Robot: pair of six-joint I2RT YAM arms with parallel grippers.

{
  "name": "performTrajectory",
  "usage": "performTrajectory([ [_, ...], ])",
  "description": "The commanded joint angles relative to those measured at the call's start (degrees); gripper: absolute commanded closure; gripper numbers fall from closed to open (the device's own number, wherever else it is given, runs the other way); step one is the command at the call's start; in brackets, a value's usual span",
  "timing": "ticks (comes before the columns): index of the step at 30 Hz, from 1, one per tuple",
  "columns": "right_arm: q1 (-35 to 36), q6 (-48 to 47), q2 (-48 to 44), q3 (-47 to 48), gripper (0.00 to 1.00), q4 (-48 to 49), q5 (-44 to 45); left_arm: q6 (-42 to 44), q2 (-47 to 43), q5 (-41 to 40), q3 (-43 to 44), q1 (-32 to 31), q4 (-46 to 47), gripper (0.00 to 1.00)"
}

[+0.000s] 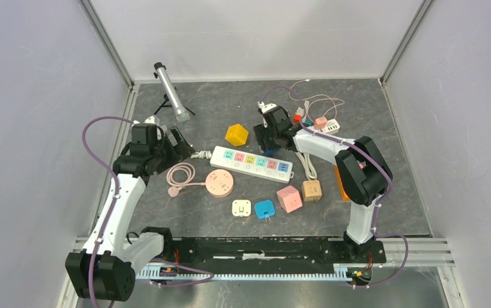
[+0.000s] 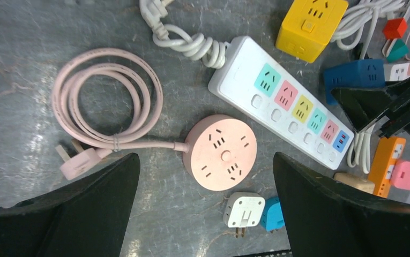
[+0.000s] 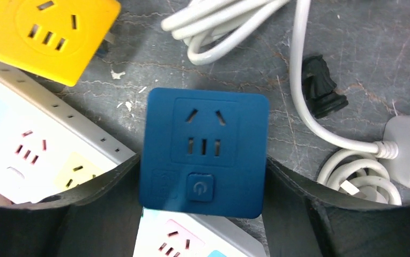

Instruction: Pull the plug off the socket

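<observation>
My right gripper (image 3: pixel 205 201) is open around a dark blue cube plug (image 3: pixel 205 150), one finger on each side of it. The cube is at the far edge of the white power strip (image 3: pixel 31 139) and partly overlaps it. In the left wrist view the blue cube (image 2: pixel 352 77) sits beside the strip (image 2: pixel 277 101), whose coloured sockets are all bare. From above, the right gripper (image 1: pixel 271 131) is behind the strip (image 1: pixel 250 163). My left gripper (image 1: pixel 175 144) is open and empty. In its own view (image 2: pixel 205 214) it hangs above the pink round socket (image 2: pixel 221 152).
A yellow cube socket (image 1: pixel 237 135) sits behind the strip. In front lie a pink round socket (image 1: pixel 219 182), a white adapter (image 1: pixel 241 208), a small blue adapter (image 1: pixel 264 209), a pink cube (image 1: pixel 289 198) and a tan cube (image 1: pixel 312 190). Cables and small plugs (image 1: pixel 316 112) lie at back right. A tripod light (image 1: pixel 169 90) is at back left.
</observation>
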Motion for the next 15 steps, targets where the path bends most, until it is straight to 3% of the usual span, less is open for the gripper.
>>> performTrajectory([
  [1,-0.57,-2.86,-1.94,4.56,0.19,0.34,-4.60,4.63,-2.19,-5.31,4.44,0.15,0.03,0.00],
  [7,-1.74,-7.17,-6.24,5.80,0.06,-0.20,-7.16,9.98,-2.91,-7.40,8.82,0.20,1.07,0.00],
  [12,-4.07,-8.44,-11.56,4.38,0.05,-0.49,-4.00,10.76,-2.78,-3.86,11.62,0.23,5.47,0.00],
  [15,-6.71,-7.73,-16.28,1.08,0.05,0.72,2.14,8.27,-1.84,3.33,12.22,0.23,11.23,0.00],
])
